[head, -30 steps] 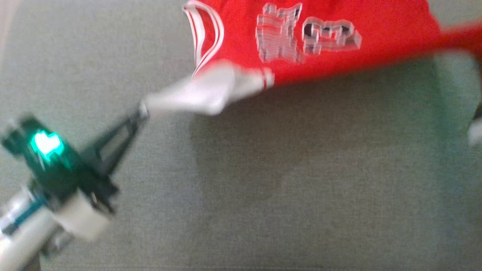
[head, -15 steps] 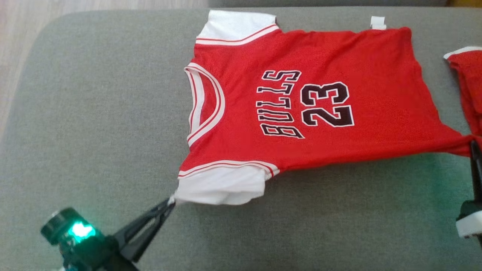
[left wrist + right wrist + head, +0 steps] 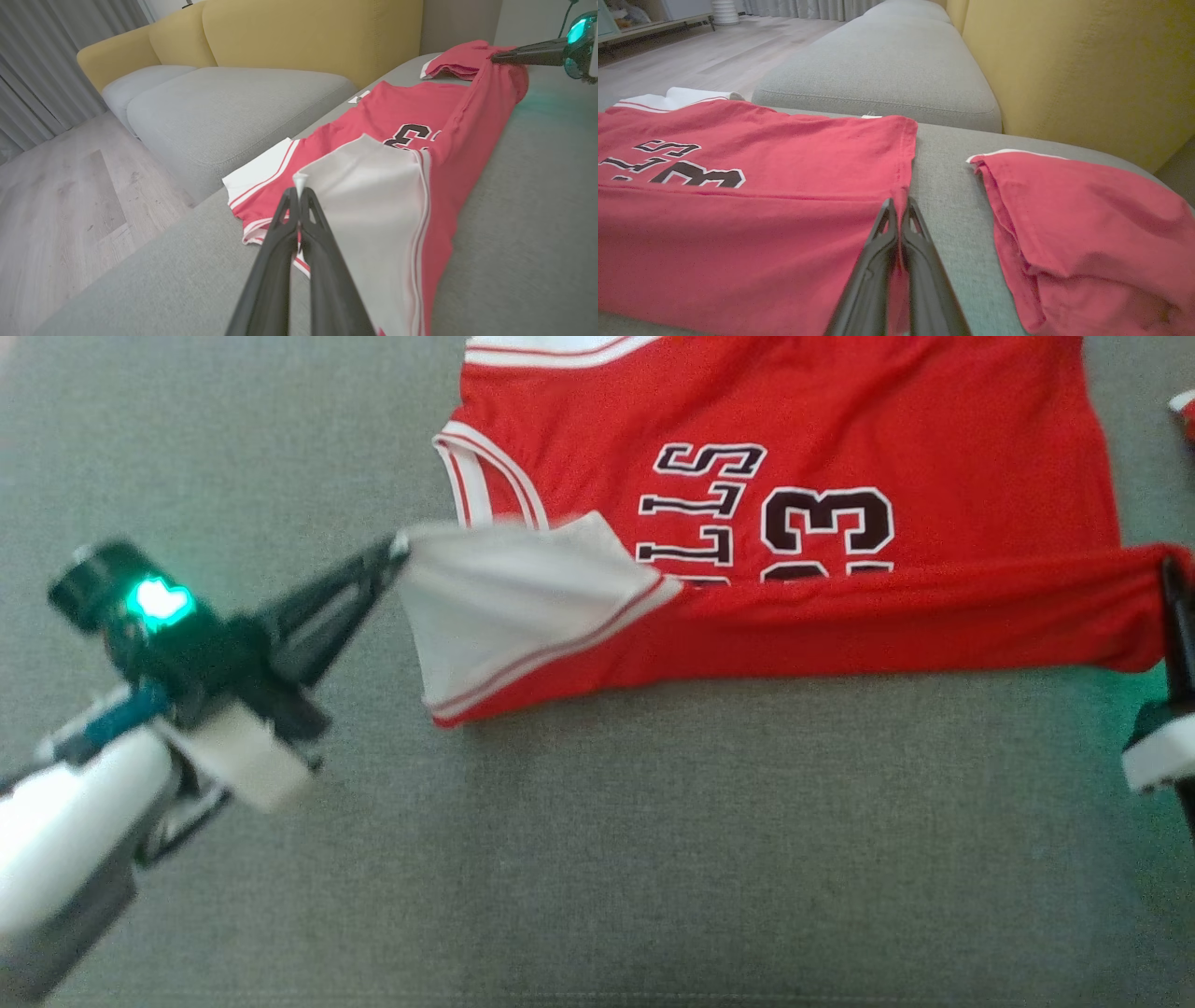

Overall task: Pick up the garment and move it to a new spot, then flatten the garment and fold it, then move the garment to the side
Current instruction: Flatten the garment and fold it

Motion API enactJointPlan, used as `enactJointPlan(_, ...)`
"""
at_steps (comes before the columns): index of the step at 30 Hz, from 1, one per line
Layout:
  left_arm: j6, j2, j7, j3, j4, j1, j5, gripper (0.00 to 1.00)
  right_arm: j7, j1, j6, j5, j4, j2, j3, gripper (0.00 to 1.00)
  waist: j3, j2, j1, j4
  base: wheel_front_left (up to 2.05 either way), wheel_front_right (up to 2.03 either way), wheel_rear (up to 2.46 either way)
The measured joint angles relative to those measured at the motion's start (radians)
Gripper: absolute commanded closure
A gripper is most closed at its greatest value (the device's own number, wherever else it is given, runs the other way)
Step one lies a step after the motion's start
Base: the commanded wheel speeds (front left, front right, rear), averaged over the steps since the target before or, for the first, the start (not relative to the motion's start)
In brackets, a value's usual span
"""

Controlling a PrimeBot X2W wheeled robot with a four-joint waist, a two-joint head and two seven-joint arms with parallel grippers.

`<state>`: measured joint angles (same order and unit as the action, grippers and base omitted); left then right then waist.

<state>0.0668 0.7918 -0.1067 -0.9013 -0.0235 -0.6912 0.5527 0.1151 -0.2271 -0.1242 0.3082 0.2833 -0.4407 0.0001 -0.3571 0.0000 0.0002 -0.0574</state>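
The garment point(image 3: 840, 420) is a red jersey with white sleeves and dark lettering, spread on the grey cushion point(image 3: 653, 849). Its near long edge is lifted and turned back over the chest, covering the lower part of the print. My left gripper point(image 3: 400, 547) is shut on the tip of the white sleeve point(image 3: 504, 588); the left wrist view shows its fingertips point(image 3: 299, 186) pinching that sleeve point(image 3: 369, 200). My right gripper point(image 3: 1169, 565) at the right edge is shut on the jersey's hem corner, seen from the right wrist as a pinch at the red hem point(image 3: 899, 205).
A second red garment point(image 3: 1083, 224) lies on the cushion just right of the jersey's hem. Behind stand a yellow sofa back point(image 3: 303, 32) and another grey seat point(image 3: 887, 70). Wooden floor point(image 3: 56, 196) drops off beyond the cushion's left edge.
Both grippers have carried the jersey's near edge up and over the chest; the white sleeve now is drawn over the neckline. The head camera has also shifted.
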Motion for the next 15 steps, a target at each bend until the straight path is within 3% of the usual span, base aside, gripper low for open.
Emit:
enactJointPlan(8,0.057,-0.108,-0.009,-0.038,0.250,-0.216,-0.029,1.00,-0.003,-0.160,0.000,0.000,0.117,-0.014,0.057,1.00,-0.067,0.0000,0.0001,0.014,0.00,0.00,0.00)
enactJointPlan(9,0.057,-0.122,-0.014,-0.044,0.277,-0.232,-0.029,1.00,-0.005,-0.172,0.000,0.001,0.130,-0.013,0.066,0.91,-0.072,0.0000,0.0001,0.017,0.00,0.00,0.00)
enactJointPlan(10,0.058,-0.137,-0.022,-0.045,0.305,-0.243,-0.025,0.91,-0.011,-0.181,0.000,0.007,0.143,-0.013,0.077,0.56,-0.075,0.0000,0.0001,0.019,0.00,0.00,0.00)
enactJointPlan(11,0.058,-0.152,-0.030,-0.044,0.333,-0.251,-0.015,0.60,-0.011,-0.188,0.000,0.016,0.156,-0.012,0.087,0.18,-0.076,0.0000,0.0001,0.022,0.00,0.00,0.00)
enactJointPlan(12,0.058,-0.164,-0.040,-0.044,0.358,-0.254,-0.007,0.00,-0.009,-0.194,0.000,0.023,0.166,-0.009,0.090,0.00,-0.076,0.0000,0.0000,0.024,0.00,0.00,0.00)
enactJointPlan(15,0.054,-0.188,-0.058,-0.040,0.413,-0.244,0.021,0.00,0.014,-0.198,0.000,0.025,0.179,-0.004,0.093,0.00,-0.063,0.0000,-0.0002,0.028,0.00,0.00,0.00)
